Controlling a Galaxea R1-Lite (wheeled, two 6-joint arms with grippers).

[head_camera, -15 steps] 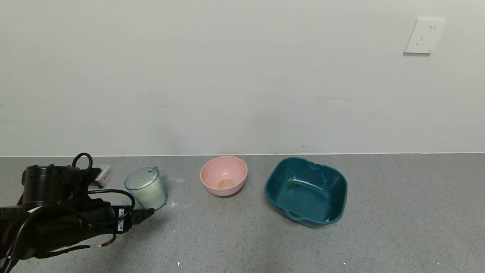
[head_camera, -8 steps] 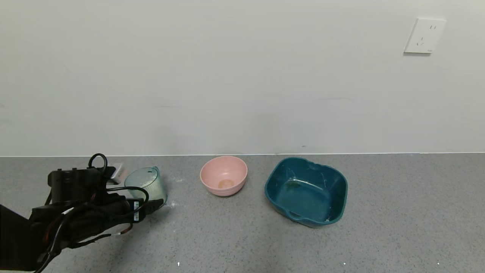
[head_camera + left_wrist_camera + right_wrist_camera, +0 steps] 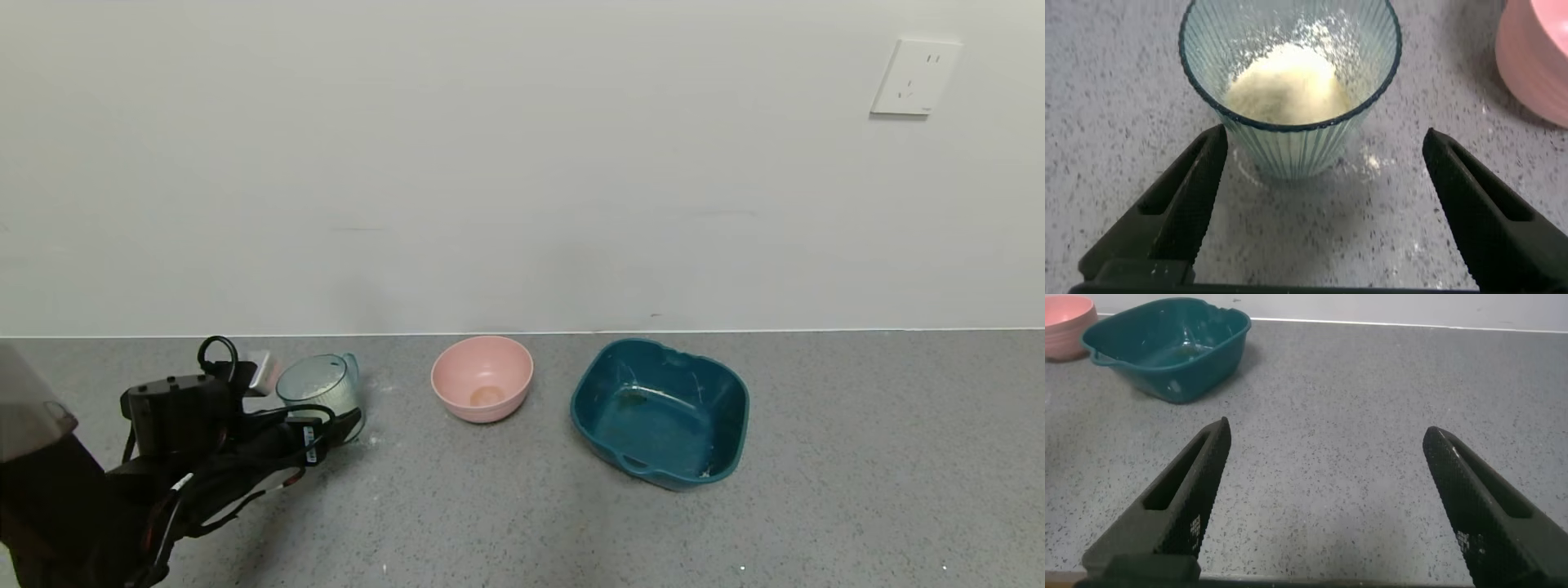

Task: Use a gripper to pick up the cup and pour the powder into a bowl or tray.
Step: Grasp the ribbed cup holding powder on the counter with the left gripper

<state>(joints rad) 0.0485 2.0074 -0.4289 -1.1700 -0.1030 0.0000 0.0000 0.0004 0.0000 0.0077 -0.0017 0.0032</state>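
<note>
The ribbed blue-green cup [image 3: 320, 389] stands on the grey counter at the left and holds white powder [image 3: 1286, 86]. My left gripper [image 3: 326, 411] is open and level with the cup. In the left wrist view the cup [image 3: 1290, 151] stands just ahead of the gripper [image 3: 1324, 135], nearer one finger [image 3: 1196, 188], and the gripper does not hold it. The pale pink bowl [image 3: 482, 380] is to the right of the cup and shows at the left wrist view's edge [image 3: 1539, 57]. My right gripper [image 3: 1327, 429] is open and empty over bare counter.
A dark teal tray [image 3: 660, 412] with handles sits right of the bowl and also shows in the right wrist view [image 3: 1167, 347]. Specks of spilled powder lie around the cup's base [image 3: 1372, 163]. A wall runs along the counter's back edge.
My left arm has moved forward and to the right, bringing its open fingers up to the cup. The cup has shifted slightly farther back and right.
</note>
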